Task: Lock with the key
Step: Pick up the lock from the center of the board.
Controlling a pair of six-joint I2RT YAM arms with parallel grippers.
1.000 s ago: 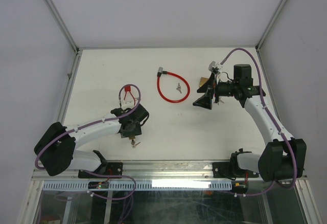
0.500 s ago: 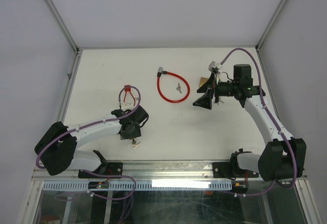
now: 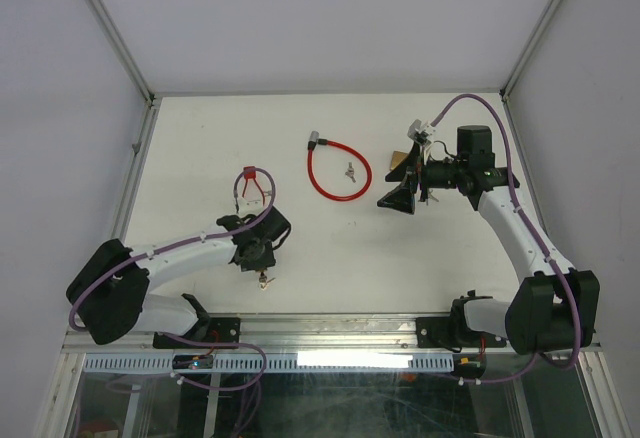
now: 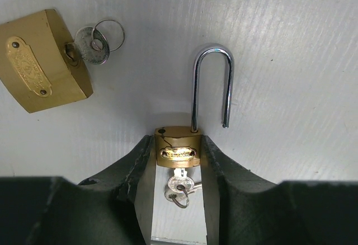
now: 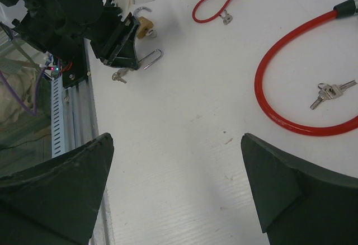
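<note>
Left half of the table [image 3: 330, 258], near the front edge: the left gripper [image 4: 178, 144] was down low and partly closed. Its fingers [image 4: 146, 161] lay against both flanks of the small padlock [image 4: 178, 151]. That looked like a grip on the brass body, with nothing else in it. The shackle [image 4: 212, 83] was up and swung off to one side, its free end hanging past the body, not over its hole [image 4: 162, 131]. The key [image 4: 179, 188] was stuck in the bottom of the body, back between the fingers.

Just beside, further left in the wrist view, a larger padlock [image 4: 42, 60] lay flat with its own key ring [image 4: 98, 38], untouched. Toward the back edge from there was a small red cable lock [image 3: 250, 180]. Mid-table lay a red cable loop [image 3: 338, 170] with loose keys [image 3: 349, 170] inside it.

Right half: the right gripper [image 3: 400, 198] hung above the table, jaws fully spread, holding nothing, well apart from the small padlock.

Step in hand, my read: securing the body so the shackle can go home. To do it well:
- Squeeze on the flat sides, firm enough that the lock doesn't twist.
- Turn the shackle round until its free end sits over the hole, then push straight down.
- Leave the key reachable, since it was tucked in a tight spot.

Slip risk looked real: smooth brass, narrow fingers.
</note>
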